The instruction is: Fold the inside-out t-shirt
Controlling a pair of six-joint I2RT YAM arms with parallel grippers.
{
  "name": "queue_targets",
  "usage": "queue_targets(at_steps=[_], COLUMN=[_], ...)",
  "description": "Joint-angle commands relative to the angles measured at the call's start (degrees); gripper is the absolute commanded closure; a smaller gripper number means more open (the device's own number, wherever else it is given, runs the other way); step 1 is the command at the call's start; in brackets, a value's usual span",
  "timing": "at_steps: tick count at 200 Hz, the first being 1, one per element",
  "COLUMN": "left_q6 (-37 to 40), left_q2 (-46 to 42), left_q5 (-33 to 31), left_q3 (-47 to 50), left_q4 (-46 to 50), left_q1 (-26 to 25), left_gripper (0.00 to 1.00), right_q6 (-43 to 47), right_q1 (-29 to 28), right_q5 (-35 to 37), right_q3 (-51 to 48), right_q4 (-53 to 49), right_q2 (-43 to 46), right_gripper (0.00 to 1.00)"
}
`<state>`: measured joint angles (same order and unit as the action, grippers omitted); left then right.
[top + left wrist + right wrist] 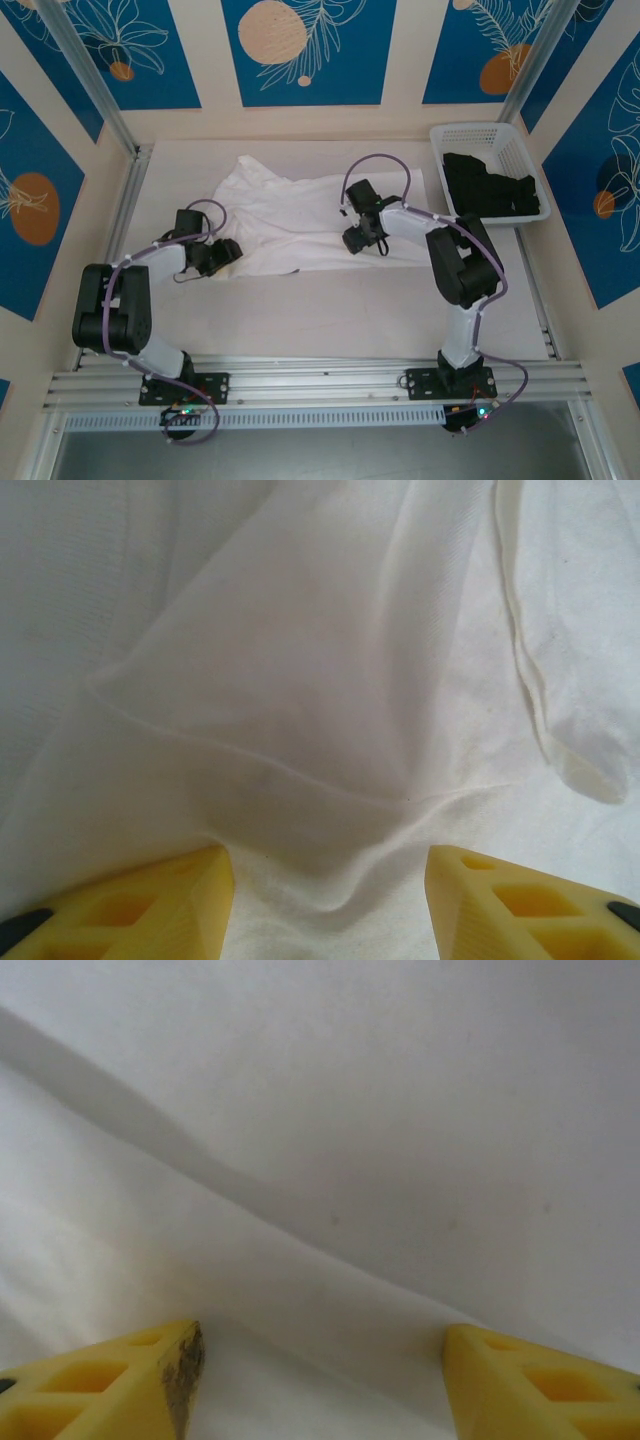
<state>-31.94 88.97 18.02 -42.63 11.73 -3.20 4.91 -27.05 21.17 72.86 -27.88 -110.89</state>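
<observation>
From above, my fingertips are hard to make out: each wrist's dark body covers them, and my left gripper (222, 252) also hides the near left corner of the inside-out t-shirt (290, 215). In both wrist views my yellow fingers (160, 900) are cut off by the lower edge, and the cloth is so close that I cannot tell which part of the shirt I am over.

The shirt lies spread and wrinkled across the far middle of the table (330, 310). A white basket (470, 135) at the far right holds a black garment (490, 185).

My left jaws stand moderately apart, with a puckered fold of white cloth rising between them. A hemmed edge (560, 730) runs down to the right of it.

My right gripper (320, 1335) sits on the shirt's near middle with its jaws wide. Smooth cloth and a soft diagonal crease lie between the tips, nothing pinched.
</observation>
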Motion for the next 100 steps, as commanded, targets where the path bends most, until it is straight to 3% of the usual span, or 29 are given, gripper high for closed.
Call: queue_targets(at_steps=[1,73,100], left_q6=[0.76,1.84,1.97], left_q2=[1.07,-0.26,-2.05], left_q5=[0.64,-2.32,-4.0], left_q3=[0.71,1.4,1.13], left_q4=[0.96,3.61,4.54], left_q1=[0.48,0.83,0.94], left_gripper=[0.46,0.46,0.46], right_q6=[1.11,-8.7,-11.91], right_q1=[0.62,5.82,7.41], right_q5=[2.2,7.05,6.0], right_q3=[3.19,14.57,15.29], right_q4=[0.13,-5.69,-7.39], right_q2=[-2.05,-7.6,-6.24], right_gripper=[0.37,0.62,0.63])
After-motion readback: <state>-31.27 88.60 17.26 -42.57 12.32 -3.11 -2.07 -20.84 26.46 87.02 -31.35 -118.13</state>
